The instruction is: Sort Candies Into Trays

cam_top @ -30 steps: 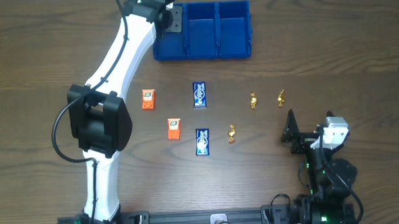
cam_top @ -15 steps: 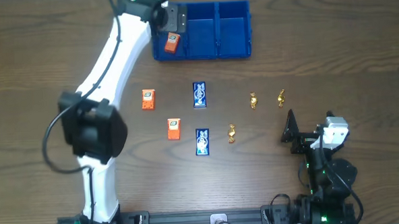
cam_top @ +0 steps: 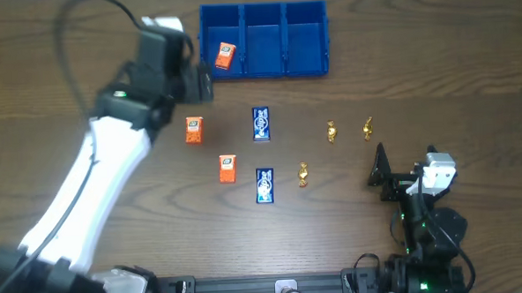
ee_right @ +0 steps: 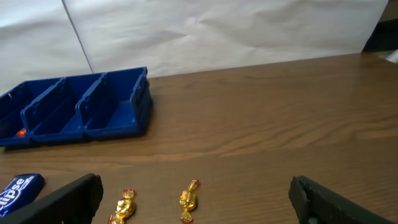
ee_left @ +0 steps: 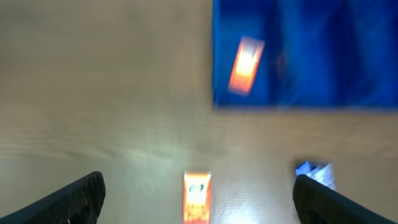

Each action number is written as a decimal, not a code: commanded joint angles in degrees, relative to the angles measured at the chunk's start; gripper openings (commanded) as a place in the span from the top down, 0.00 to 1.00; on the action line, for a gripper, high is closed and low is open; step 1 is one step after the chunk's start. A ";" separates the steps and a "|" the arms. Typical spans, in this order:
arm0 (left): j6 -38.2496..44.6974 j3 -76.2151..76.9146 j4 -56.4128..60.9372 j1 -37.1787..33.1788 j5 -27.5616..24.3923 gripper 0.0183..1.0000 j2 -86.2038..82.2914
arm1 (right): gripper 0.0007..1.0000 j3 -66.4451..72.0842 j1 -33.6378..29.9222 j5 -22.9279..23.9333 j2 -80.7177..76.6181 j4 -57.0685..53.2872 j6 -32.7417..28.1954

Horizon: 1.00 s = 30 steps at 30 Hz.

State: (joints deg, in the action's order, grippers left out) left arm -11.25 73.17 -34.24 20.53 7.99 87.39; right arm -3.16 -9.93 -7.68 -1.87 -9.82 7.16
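Left arm (cam_top: 112,162): white shell, black joints. It rises from the bottom-left corner and leans up and right over the dark brown wooden table (cam_top: 470,84).

Left gripper (cam_top: 195,80): black fingers (ee_left: 74,196) spread wide, nothing held, nothing touched. By its wrist view it hangs over bare wood between the tray and the upper orange pack.

Blue plastic tray (cam_top: 265,74), 3 compartments in a row, sits at the table's far edge. 1 orange rectangular candy pack (cam_top: 225,54) lies tilted in the leftmost compartment. I can see nothing in the other 2.

Loose on the wood, left to right:
- upper orange pack (cam_top: 194,129)
- lower orange pack (cam_top: 227,168)
- upper blue pack (cam_top: 261,124)
- lower blue pack (cam_top: 264,185)
- 3 gold-wrapped candies: the low one (cam_top: 304,175), the middle one (cam_top: 331,132) and the right one (cam_top: 367,128)

All lie apart from one another, none touching.

Right arm (cam_top: 424,232): black, folded close above its base at bottom right.

Right gripper (cam_top: 404,158): fingers (ee_right: 62,199) set wide apart, empty, just right of the gold candies and clear of them.

Open room: a broad strip of bare wood between the tray and the upper row of packs. There are wide margins left of the left arm and right of the tray.
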 commanded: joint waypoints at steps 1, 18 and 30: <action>-1.73 -14.21 9.07 0.00 -4.76 0.03 3.37 | 0.00 0.20 0.39 0.52 0.13 -0.11 -0.15; -5.14 -18.36 15.06 0.00 -6.08 0.06 14.82 | 0.00 0.20 0.39 0.50 0.13 -0.11 -0.15; -5.75 -18.36 15.69 -0.28 -5.95 0.58 16.11 | 0.00 0.20 0.39 0.50 0.13 -0.11 -0.15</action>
State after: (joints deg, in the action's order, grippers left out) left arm -16.53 54.76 -18.59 20.51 1.76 102.43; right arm -3.16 -9.93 -7.68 -1.87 -9.80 7.16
